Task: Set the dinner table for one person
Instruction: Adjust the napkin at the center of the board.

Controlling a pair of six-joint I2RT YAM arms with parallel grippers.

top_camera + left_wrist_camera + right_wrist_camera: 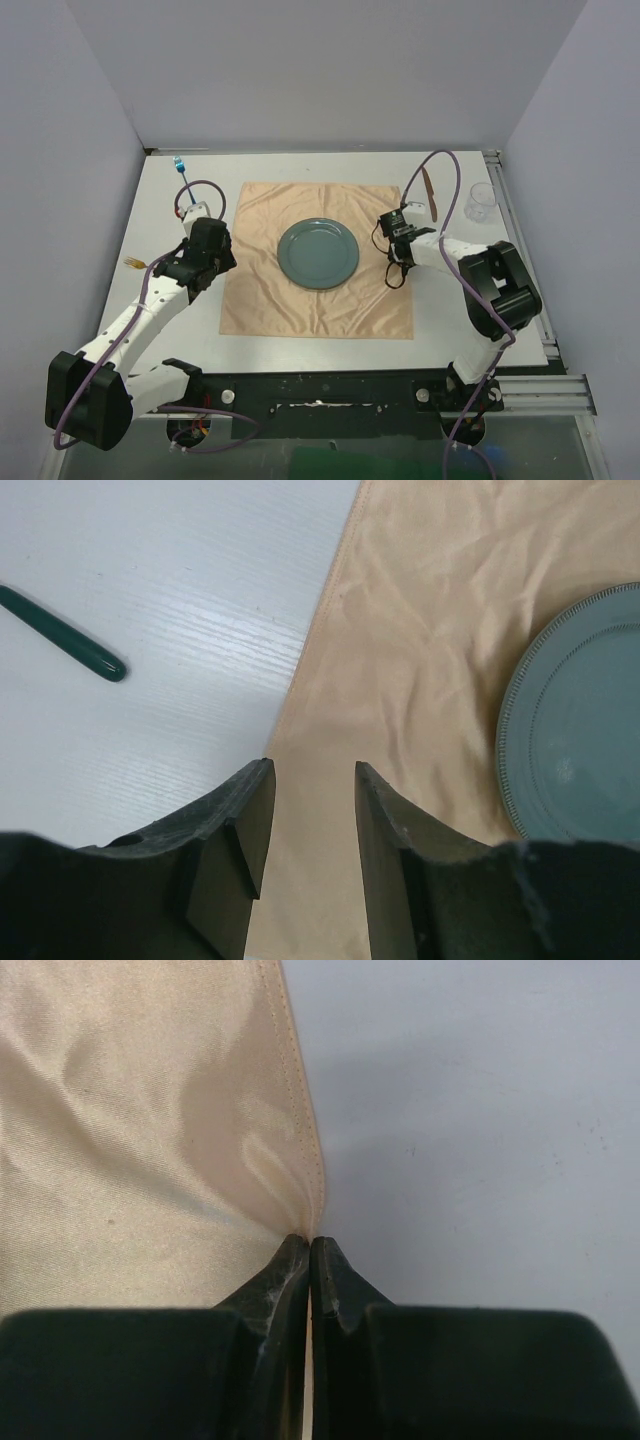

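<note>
Right wrist | right pincer (310, 1247) pinching cloth (130, 1110) edge | left pincer (310, 810) agape

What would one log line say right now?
right pincer: shut on cloth edge | left pincer: open above cloth edge | plate: on cloth

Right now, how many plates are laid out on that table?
1: a round grey-green plate at the middle of the peach-orange square cloth. No other shows in any view.

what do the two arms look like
The left arm and right arm have white links with black joints, and a purple cable loops along each. The left gripper and right gripper each have two black, tapered, matte fingers.
</note>
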